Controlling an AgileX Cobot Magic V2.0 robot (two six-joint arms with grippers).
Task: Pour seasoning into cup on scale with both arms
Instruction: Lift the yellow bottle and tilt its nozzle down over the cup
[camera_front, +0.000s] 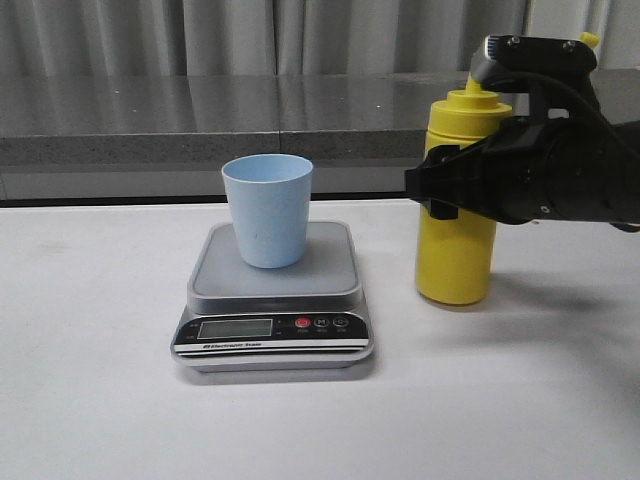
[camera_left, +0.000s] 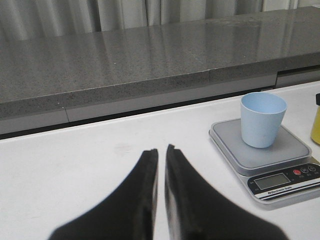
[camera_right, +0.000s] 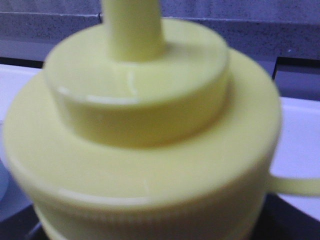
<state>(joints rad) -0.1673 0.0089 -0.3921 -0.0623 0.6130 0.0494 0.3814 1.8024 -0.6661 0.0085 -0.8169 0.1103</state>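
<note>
Gripping the seasoning (camera_front: 455, 250) at frame right, the right gripper (camera_front: 440, 185) could tip it; left gripper (camera_left: 161, 165) clenched empty, cup (camera_front: 267, 210) centred

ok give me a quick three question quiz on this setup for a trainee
1. True or false: the pale blue plastic cup stands on the silver-grey digital scale.
2. Which arm's gripper is at the tall yellow squeeze bottle? A) left B) right
3. Fill in: the left gripper has its fingers nearly ____ and holds nothing.

Key: 1 true; 2 B, the right gripper; 3 closed.
</note>
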